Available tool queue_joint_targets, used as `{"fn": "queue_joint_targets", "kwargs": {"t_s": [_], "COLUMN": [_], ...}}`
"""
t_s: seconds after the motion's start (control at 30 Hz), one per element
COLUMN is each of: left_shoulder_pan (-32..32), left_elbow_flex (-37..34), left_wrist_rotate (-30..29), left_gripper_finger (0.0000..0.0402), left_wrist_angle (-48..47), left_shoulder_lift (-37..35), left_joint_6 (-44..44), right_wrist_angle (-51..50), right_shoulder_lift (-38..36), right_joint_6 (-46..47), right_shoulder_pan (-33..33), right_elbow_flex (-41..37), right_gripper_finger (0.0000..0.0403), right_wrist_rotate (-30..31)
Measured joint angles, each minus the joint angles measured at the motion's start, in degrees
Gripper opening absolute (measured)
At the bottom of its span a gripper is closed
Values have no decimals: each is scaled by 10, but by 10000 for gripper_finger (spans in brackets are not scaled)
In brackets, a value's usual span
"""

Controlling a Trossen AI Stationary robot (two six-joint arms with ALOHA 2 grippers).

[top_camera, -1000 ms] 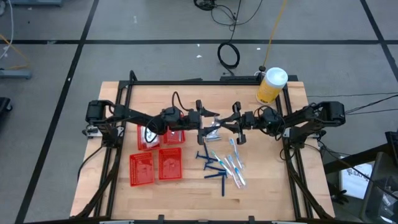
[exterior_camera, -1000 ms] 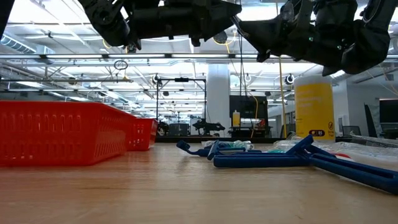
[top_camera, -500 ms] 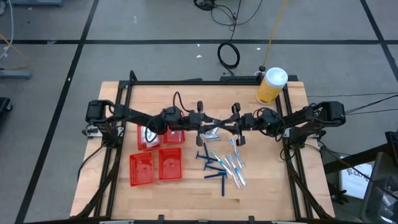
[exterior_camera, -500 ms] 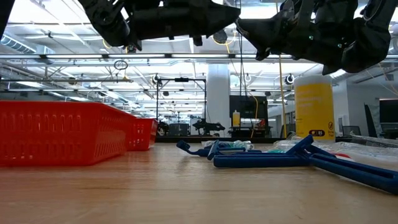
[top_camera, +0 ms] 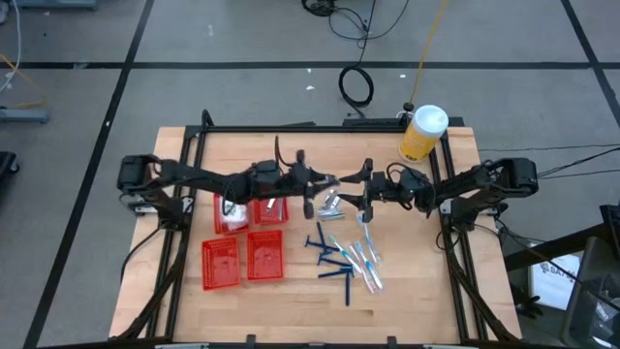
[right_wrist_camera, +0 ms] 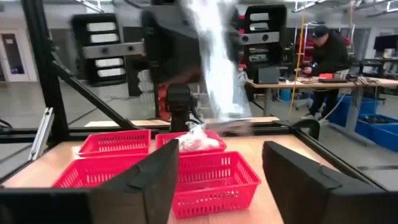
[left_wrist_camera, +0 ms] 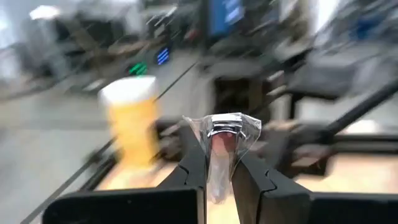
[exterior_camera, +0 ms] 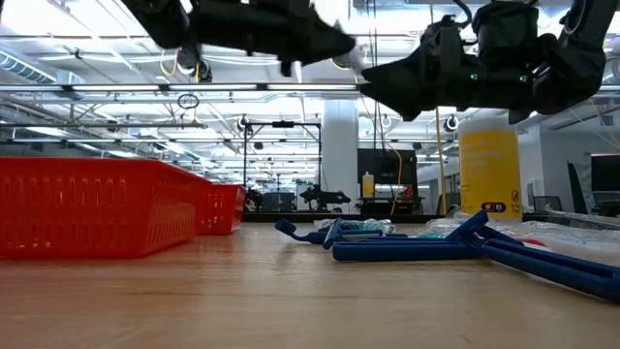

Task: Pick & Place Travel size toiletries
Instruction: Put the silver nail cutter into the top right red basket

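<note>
The wooden table (top_camera: 407, 301) carries four red mesh baskets (top_camera: 244, 260) on its left half. A yellow jar (top_camera: 421, 133) with a white lid stands at the far right corner. Near the middle lie the loose toiletries: dark blue razors (top_camera: 329, 260) and clear-wrapped toothbrushes (top_camera: 362, 254), touching each other in one heap.

Both arms meet above the table centre. The left gripper (left_wrist_camera: 219, 163) has its fingers narrow, clamped on a silver tube in clear wrap (left_wrist_camera: 222, 134). The lower end of the tube is visible between the fingers. The right gripper (right_wrist_camera: 219, 163), just beside it, has its fingers spread wide and holds nothing. What lies inside the baskets is hard to make out; one white bundle (right_wrist_camera: 198, 140) shows in a far basket
</note>
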Motion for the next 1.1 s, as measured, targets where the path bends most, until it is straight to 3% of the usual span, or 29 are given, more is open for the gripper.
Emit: {"fn": "queue_joint_targets", "kwargs": {"t_s": [0.17,0.3,0.43,0.53,0.77,1.1], "left_shoulder_pan": [4,18,7,0,18,27], "left_elbow_flex": [0,0,0,-13,-32,-33], "left_wrist_rotate": [-106,-123,-144,-156,-51,-35], "left_gripper_finger": [28,28,28,28,34,150], "left_wrist_angle": [-330,-585,-748,-765,-710,-695], "left_shoulder_lift": [-100,-168,-181,-165,-116,-87], "left_joint_6": [-128,-320,-457,-501,-460,-438], "right_wrist_angle": [-15,-23,-22,-21,-23,-33], "right_shoulder_lift": [0,0,0,0,0,0], "right_joint_6": [10,10,8,8,16,26], "right_shoulder_pan": [-10,-12,-12,-12,-16,-16], "right_elbow_flex": [0,0,0,0,0,0], "right_gripper_finger": [242,234,224,219,217,219], "right_wrist_rotate": [0,0,0,0,2,0]}}
